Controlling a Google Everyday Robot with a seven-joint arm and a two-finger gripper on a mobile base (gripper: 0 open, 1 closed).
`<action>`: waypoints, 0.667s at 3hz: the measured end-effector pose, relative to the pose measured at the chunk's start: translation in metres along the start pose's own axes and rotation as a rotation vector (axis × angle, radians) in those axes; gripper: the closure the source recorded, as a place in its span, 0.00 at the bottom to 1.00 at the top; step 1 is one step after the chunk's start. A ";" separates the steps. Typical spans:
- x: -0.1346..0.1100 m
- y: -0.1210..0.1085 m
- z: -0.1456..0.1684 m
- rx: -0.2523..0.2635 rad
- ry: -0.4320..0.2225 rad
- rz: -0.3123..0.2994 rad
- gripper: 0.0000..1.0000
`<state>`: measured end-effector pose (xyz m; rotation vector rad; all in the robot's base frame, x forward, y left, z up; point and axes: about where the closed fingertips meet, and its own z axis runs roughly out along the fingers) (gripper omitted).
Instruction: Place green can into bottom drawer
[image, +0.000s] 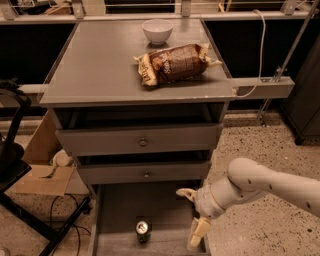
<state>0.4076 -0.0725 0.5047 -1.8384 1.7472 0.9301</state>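
Note:
The green can stands upright on the floor of the bottom drawer, which is pulled out at the foot of the grey cabinet. Its silver top and pull tab face the camera. My gripper is at the drawer's right side, to the right of the can and apart from it. It is open and empty, with one pale finger pointing left and the other pointing down.
A brown snack bag and a white bowl sit on the cabinet top. The two upper drawers with round knobs are nearly closed. A cardboard box and a black stand are on the left.

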 end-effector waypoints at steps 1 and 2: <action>-0.007 0.023 -0.014 -0.011 0.120 0.020 0.00; -0.011 0.026 -0.018 -0.007 0.138 0.024 0.00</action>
